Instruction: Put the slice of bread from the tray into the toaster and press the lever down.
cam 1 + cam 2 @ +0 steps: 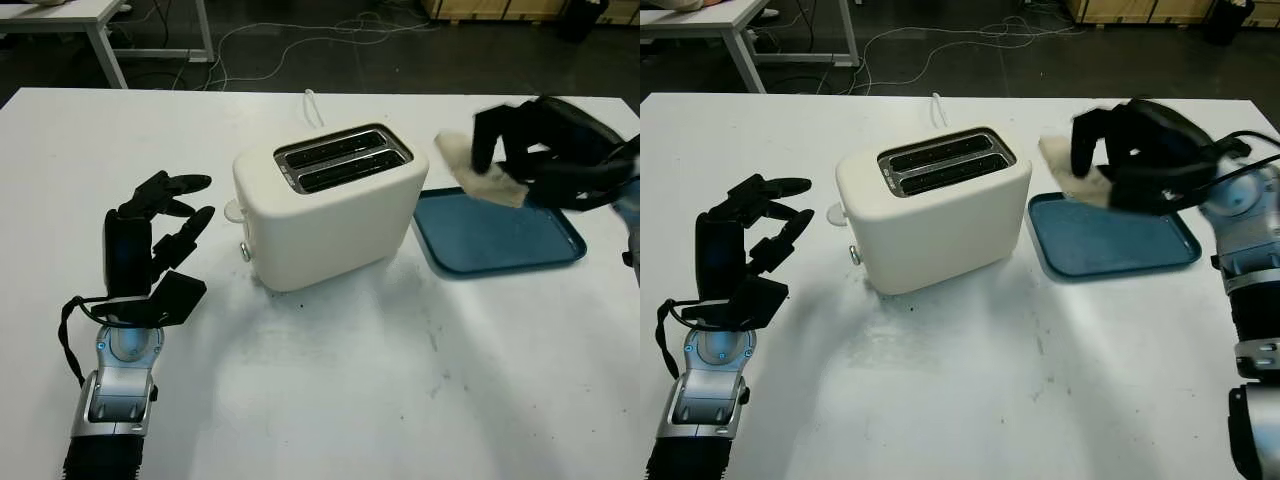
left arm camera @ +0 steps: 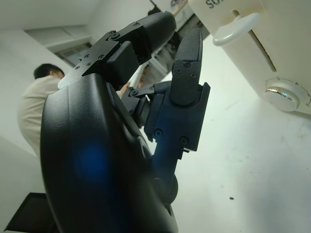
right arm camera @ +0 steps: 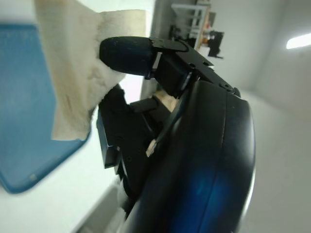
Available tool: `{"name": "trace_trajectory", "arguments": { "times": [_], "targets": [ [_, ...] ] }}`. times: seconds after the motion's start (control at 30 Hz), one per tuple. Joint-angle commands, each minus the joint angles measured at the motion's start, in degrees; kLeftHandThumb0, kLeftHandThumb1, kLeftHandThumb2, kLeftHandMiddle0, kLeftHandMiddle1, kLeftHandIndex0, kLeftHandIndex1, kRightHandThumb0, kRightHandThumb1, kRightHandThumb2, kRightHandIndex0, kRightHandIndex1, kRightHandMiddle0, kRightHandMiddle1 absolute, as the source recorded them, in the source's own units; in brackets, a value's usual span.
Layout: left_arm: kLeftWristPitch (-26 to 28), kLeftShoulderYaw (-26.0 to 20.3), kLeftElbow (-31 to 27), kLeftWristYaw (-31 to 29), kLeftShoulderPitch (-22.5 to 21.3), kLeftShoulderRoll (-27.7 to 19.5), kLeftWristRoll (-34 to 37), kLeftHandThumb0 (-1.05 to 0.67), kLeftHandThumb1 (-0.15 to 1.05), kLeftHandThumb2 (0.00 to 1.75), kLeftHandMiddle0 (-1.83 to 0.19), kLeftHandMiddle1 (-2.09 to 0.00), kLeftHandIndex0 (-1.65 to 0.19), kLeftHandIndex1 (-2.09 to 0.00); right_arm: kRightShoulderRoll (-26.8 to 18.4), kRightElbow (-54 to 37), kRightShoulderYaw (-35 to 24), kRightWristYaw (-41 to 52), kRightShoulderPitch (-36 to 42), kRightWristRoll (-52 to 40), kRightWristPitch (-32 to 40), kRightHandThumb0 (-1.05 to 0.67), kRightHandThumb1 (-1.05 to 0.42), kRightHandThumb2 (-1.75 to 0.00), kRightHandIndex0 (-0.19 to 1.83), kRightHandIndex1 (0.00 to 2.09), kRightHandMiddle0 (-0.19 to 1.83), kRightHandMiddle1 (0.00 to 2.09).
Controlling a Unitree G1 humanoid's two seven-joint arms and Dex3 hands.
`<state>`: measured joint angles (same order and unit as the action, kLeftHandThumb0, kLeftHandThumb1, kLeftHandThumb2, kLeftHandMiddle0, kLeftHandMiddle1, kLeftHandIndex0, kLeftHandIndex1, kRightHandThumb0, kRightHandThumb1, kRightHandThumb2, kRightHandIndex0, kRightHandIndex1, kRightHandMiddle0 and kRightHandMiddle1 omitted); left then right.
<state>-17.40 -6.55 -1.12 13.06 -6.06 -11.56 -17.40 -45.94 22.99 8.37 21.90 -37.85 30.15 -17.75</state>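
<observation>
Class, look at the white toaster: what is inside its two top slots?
Both slots of the toaster look dark with nothing sticking out; their depths are hidden. The bread slice is in the right hand, above the blue tray.

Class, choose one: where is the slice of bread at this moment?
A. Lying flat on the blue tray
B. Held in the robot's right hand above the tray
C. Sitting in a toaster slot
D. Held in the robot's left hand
B: the right hand grips the slice of bread above the blue tray, and both slots of the toaster are empty.
</observation>
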Motion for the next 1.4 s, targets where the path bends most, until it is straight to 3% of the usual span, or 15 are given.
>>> {"name": "trace_trajectory", "arguments": {
  "times": [0.0, 0.1, 0.27, 0.43, 0.77, 0.87, 0.9, 1.1, 1.17, 1.23, 1.37],
  "targets": [
    [-0.7, -0.3, -0.1, 0.2, 0.3, -0.5, -0.2, -0.47, 0.92, 0.15, -0.61, -1.28, -0.72, -0.59, -2.0, -3.0, 2.7, -1.6, 1.5, 5.9, 0.7, -0.04, -0.88, 0.0, 0.9, 1.59, 0.96, 1.15],
    [-0.6, -0.4, -0.3, -0.1, 0.4, -0.5, 0.2, -0.47, 0.92, 0.16, -0.61, -1.28, -0.71, -0.59, -3.7, -5.0, 5.8, -1.4, 2.2, 12.7, 0.5, -0.13, -0.88, 0.0, 0.94, 1.45, 1.05, 0.91],
    [-0.5, -0.4, -0.2, 0.6, 0.4, -0.2, -0.5, -0.47, 0.92, 0.15, -0.6, -1.28, -0.72, -0.59, -4.8, -8.8, 7.7, -0.4, 4.9, 17.7, 1.3, -0.2, -0.87, 0.0, 1.0, 1.34, 1.13, 0.78],
    [-0.5, -0.4, -0.3, 0.6, 0.5, -0.3, -0.5, -0.47, 0.92, 0.16, -0.6, -1.27, -0.72, -0.59, -6.2, -11.3, 7.9, 0.8, 7.6, 20.4, 2.2, -0.24, -0.89, -0.01, 0.89, 1.56, 1.04, 0.96],
    [0.3, -0.3, -0.9, 0.4, 0.7, 0.0, -0.4, -0.48, 0.92, 0.16, -0.61, -1.27, -0.71, -0.59, -5.9, -16.4, 7.0, 9.4, 10.6, 19.3, 5.2, -0.26, -0.92, -0.07, 0.87, 1.52, 0.99, 0.96],
    [-0.2, -0.3, -0.6, 0.5, 0.6, -0.1, -0.4, -0.47, 0.92, 0.15, -0.61, -1.27, -0.72, -0.6, -5.3, -15.6, 8.5, 9.5, 10.8, 20.5, 4.7, -0.28, -0.92, -0.08, 0.97, 1.2, 1.15, 0.54],
    [-0.3, -0.3, -0.6, 0.4, 0.6, -0.1, -0.3, -0.46, 0.92, 0.15, -0.6, -1.27, -0.72, -0.6, -4.9, -14.8, 9.1, 8.8, 11.0, 20.9, 4.4, -0.27, -0.92, -0.06, 0.99, 1.19, 1.21, 0.44],
    [-0.4, -0.3, -0.5, 0.8, 0.7, -0.1, -0.7, -0.47, 0.92, 0.15, -0.61, -1.28, -0.72, -0.6, -2.1, -9.8, 11.5, 6.3, 10.7, 20.6, 4.2, -0.3, -0.91, -0.03, 0.92, 1.25, 1.2, 0.3],
    [-0.4, -0.4, -0.5, 0.7, 0.7, 0.0, -0.3, -0.47, 0.92, 0.15, -0.62, -1.29, -0.72, -0.6, -2.1, -9.6, 11.2, 6.0, 10.9, 19.6, 4.0, -0.32, -0.86, -0.01, 0.9, 1.18, 1.17, 0.19],
    [-0.7, -0.5, -0.4, 0.6, 0.7, -0.2, -0.2, -0.46, 0.92, 0.15, -0.61, -1.29, -0.72, -0.6, -2.1, -10.2, 11.1, 7.1, 11.1, 19.3, 4.6, -0.34, -0.81, 0.0, 0.86, 0.74, 1.06, 0.05],
    [-0.9, -0.4, -0.2, 0.5, 0.7, -0.3, -0.1, -0.47, 0.92, 0.15, -0.6, -1.29, -0.72, -0.61, -2.0, -11.5, 11.6, 11.9, 10.8, 19.2, 6.5, -0.34, -0.79, 0.0, 0.72, 0.26, 0.87, 0.0]
  ]
}}
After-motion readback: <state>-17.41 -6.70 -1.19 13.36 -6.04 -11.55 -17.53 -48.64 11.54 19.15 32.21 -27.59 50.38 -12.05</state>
